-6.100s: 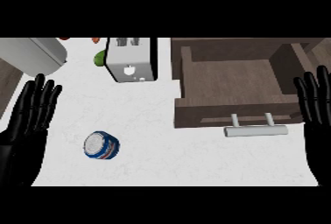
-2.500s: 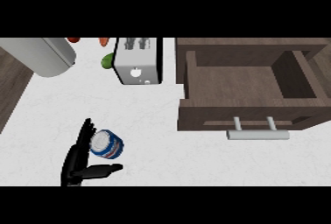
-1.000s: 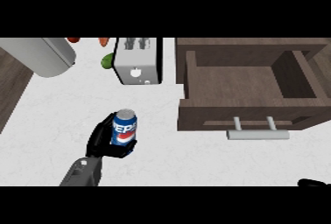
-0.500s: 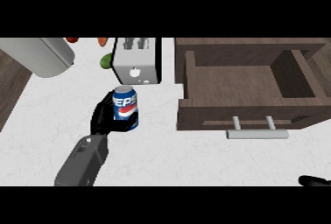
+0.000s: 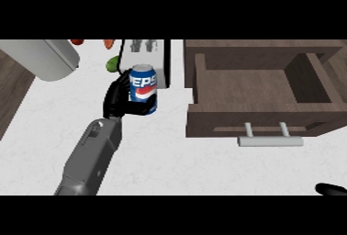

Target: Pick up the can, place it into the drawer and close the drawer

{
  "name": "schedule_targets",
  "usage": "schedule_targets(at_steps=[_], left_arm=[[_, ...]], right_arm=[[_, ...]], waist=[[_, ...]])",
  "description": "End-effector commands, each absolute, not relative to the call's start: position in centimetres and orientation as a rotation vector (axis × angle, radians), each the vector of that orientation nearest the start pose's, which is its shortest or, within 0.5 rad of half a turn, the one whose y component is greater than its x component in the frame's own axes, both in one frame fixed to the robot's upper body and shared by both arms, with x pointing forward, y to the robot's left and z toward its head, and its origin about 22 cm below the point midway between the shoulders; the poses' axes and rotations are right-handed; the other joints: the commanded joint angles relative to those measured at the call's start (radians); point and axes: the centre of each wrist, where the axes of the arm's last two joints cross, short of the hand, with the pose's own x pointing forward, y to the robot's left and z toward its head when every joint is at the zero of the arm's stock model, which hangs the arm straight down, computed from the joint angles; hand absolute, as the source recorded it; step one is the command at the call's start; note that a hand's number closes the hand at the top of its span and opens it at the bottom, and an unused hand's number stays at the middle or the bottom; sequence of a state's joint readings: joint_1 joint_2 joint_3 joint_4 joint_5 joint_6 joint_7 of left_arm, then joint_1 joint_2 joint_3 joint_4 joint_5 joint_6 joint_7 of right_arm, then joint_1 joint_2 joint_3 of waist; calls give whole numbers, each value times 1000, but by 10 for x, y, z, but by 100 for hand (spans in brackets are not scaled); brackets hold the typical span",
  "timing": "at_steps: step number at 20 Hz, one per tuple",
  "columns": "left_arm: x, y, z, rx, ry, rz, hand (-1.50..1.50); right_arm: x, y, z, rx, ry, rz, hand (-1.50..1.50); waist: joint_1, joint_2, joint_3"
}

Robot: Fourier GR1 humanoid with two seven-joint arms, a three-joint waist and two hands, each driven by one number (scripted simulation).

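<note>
Left of view: a rounded grey appliance [image 5: 42, 58] at the upper corner, on the white counter [image 5: 176, 165]. Small red, orange and green items sit just right of it; too small to identify.

Left hand [image 5: 116, 98]: fingers curled round the can [image 5: 143, 88], grasping it from its left side. The grey forearm runs down to the lower edge. The can is lifted above the counter, in front of the toaster [image 5: 143, 55] and left of the drawer [image 5: 257, 87], apart from it.

Can orientation: long axis close to upright, its top rim tilted slightly away toward the toaster. The label faces the camera and reads right way up. Blue body, silver lid visible at the top.

Step in hand, judged: carrying the can across to the open drawer.

To do it well:
- Move the can rightward, keeping its base high enough to pass the drawer's left wall.
- Keep the long axis upright so the can goes in base first and does not roll once let go.
- Aim for the middle of the drawer floor, away from the walls, so the fingers have room to open.
- Lower before opening the hand.

Drawer: pulled out, wooden interior bare as far as visible. Pale handle [image 5: 270, 139] on its front face, toward the viewer.

Right hand [image 5: 332, 189]: only a dark tip shows at the lower right edge. Cannot tell whether it is clenched or relaxed.

Drawer closing not yet done.
</note>
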State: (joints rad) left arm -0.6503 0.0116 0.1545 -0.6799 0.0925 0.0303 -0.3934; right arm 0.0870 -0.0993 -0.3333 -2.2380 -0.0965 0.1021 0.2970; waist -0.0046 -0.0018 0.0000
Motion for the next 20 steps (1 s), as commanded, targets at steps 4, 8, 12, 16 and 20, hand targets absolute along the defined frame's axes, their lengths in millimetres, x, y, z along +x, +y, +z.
schedule_targets(at_steps=[4,8,12,16,20], left_arm=[[401,140,60,-140,-1684,-65,150],[398,117,108,-198,-1688,-58,150],[393,95,130,-189,-1700,-78,150],[402,70,185,-182,-1723,-130,150],[412,41,205,-135,-1720,-134,150]], right_arm=[[172,-310,150,-283,-1869,-43,-150],[154,-302,145,-295,-1859,-55,-150],[156,-300,167,-289,-1872,-50,-150],[165,-298,151,-297,-1864,-46,-150],[176,-297,145,-269,-1896,-64,-150]], waist=[[5,-3,1],[1,-6,1],[-4,-2,0],[-8,1,0],[-25,6,1]])
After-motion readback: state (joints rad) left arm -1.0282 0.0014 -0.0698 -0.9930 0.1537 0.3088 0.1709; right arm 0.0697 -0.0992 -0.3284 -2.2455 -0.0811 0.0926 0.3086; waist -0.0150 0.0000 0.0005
